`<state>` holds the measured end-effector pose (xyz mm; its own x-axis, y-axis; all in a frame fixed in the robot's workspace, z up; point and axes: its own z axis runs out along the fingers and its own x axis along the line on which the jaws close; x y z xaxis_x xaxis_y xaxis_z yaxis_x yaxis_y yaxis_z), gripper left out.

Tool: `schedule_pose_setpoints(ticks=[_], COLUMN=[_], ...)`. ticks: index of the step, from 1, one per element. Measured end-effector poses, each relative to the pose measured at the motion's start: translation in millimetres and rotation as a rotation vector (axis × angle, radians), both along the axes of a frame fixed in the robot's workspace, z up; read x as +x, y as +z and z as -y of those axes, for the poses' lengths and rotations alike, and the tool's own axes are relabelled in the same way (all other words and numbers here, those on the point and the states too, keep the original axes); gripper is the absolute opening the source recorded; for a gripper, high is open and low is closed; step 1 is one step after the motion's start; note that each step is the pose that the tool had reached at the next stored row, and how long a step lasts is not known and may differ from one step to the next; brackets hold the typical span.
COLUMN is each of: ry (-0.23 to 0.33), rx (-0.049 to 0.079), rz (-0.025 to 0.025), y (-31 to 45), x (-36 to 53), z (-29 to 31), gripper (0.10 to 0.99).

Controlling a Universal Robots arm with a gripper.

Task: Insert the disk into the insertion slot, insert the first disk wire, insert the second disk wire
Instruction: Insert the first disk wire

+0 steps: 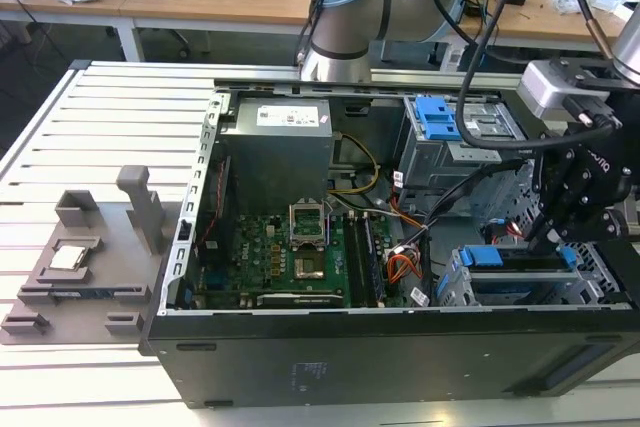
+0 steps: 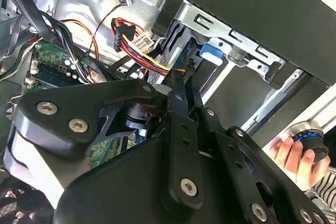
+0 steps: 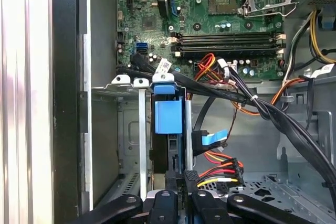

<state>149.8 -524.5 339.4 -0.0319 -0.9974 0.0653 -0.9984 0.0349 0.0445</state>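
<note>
The disk [image 1: 505,259] sits inside the insertion slot [image 1: 455,287], a low silver cage at the exterior view's lower right; its blue carrier [image 3: 168,115] faces me in the first wrist view, framed by the slot's silver rails [image 3: 142,129]. My black gripper [image 1: 548,235] hangs right over the slot's rear end. Its fingers [image 3: 176,182] stand close together on a black connector [image 3: 190,178] with red, yellow and black wires [image 3: 220,171], just behind the disk. A blue flat wire plug [image 3: 210,140] hangs loose beside the disk.
A taller grey cage with a blue latch [image 1: 437,117] stands behind the slot. Black cable bundles [image 3: 273,114] cross above the slot. The motherboard [image 1: 300,257] fills the case's middle. A hand [image 2: 291,153] holds a black knob outside the case.
</note>
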Motion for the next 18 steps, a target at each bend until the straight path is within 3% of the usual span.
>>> schedule_pose_setpoints(ticks=[12,13,15,17,18], ry=[0.000,0.000,0.000,0.000,0.000], rx=[0.001,0.000,0.000,0.000,0.000], rz=[-0.0001,0.0000,0.0000,0.0000,0.0000], y=[-5.2,-1.3,9.2,25.2,30.3], x=[0.6,0.6,0.6,0.6,0.6], z=[1.0,1.0,0.9,0.1,-0.1], gripper=[0.180,0.247,0.247,0.247,0.165])
